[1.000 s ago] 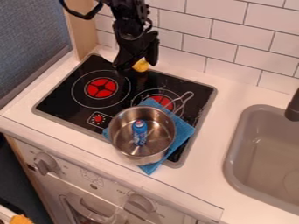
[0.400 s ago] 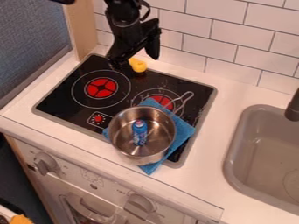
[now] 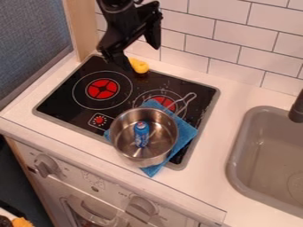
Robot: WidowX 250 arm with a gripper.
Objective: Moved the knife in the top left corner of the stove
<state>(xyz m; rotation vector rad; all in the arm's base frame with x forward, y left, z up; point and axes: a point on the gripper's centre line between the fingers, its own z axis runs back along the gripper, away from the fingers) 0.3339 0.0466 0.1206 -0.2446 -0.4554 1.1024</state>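
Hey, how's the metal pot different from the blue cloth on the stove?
The pot is shiny silver metal, while the cloth is blue and soft-looking. The pot is round and deep, whereas the cloth lies flat with pointed corners. The pot sits on top with a small blue container inside; the cloth is spread underneath the pot. Both are over the stove.

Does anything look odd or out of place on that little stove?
Yes. A blue cloth lies on the stove under the metal pot, and a small blue bottle sits inside the pot, not food. Pale marks also dot the stovetop; scratches or dirt, I can't tell.
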